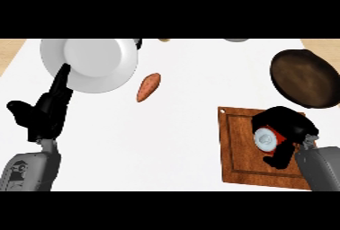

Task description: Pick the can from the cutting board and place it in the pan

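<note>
A red can [267, 139] with a pale round top stands on the wooden cutting board [240, 148] at the right. My right hand [287, 123] is curled round the can from behind and the right, hiding most of its red side. The dark round pan [305, 78] lies beyond the board at the far right, apart from the hand. My left hand [45, 112] rests open at the left, fingers pointing up, their tips over the edge of a white plate [93, 63].
An orange-brown sweet potato [148, 87] lies mid-counter, right of the plate. Small objects peek in at the far edge, one pale [235, 40] and one tan [164, 40]. The white counter [166, 148] stretches between the two arms.
</note>
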`<state>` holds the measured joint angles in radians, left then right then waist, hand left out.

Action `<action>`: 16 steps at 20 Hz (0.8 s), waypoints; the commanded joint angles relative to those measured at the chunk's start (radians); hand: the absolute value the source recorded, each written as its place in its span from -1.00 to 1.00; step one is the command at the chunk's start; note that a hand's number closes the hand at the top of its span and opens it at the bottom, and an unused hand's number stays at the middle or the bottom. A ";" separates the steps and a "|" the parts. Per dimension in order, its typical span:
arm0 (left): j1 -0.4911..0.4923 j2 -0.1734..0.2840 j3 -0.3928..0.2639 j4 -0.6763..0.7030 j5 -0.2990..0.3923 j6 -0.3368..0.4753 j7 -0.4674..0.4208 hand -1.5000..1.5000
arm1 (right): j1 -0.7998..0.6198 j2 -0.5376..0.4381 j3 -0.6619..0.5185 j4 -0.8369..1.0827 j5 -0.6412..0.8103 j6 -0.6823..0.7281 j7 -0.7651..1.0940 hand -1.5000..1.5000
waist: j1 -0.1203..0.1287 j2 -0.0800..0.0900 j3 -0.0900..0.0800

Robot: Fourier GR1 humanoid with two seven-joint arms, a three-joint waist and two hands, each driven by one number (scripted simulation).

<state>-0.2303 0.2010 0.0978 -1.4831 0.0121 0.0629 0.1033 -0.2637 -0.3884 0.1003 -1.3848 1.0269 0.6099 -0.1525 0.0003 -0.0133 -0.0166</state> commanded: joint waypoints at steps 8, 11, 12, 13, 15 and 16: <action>-0.015 -0.019 -0.001 0.038 -0.016 0.017 -0.030 0.00 | -0.023 0.361 0.055 -0.209 0.173 -0.341 0.455 1.00 | -0.012 0.011 0.016; 0.005 -0.029 -0.015 0.033 -0.029 0.020 -0.045 0.00 | 0.006 0.373 0.060 -0.337 0.179 -0.379 0.485 1.00 | -0.016 0.009 0.016; 0.013 0.001 0.017 0.032 0.006 -0.015 -0.050 0.00 | 0.012 0.364 0.038 -0.370 0.159 -0.388 0.471 1.00 | -0.012 0.009 0.016; -0.013 0.015 0.037 0.047 0.023 -0.027 -0.044 0.00 | -0.030 0.387 0.051 -0.324 0.199 -0.413 0.520 1.00 | -0.003 0.012 0.016; 0.003 0.019 0.016 -0.053 0.010 -0.013 0.033 0.00 | -0.017 0.387 -0.004 -0.408 0.136 -0.401 0.529 1.00 | -0.002 0.009 0.017; 0.033 -0.023 -0.016 -0.051 -0.011 0.010 0.017 0.00 | -0.039 0.387 0.012 -0.456 0.182 -0.383 0.580 1.00 | -0.003 0.009 0.017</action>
<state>-0.2200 0.1959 0.1021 -1.4906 0.0127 0.0592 0.0959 -0.2878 -0.0142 0.1347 -1.7347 1.1904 0.2436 0.3624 -0.0045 -0.0040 -0.0004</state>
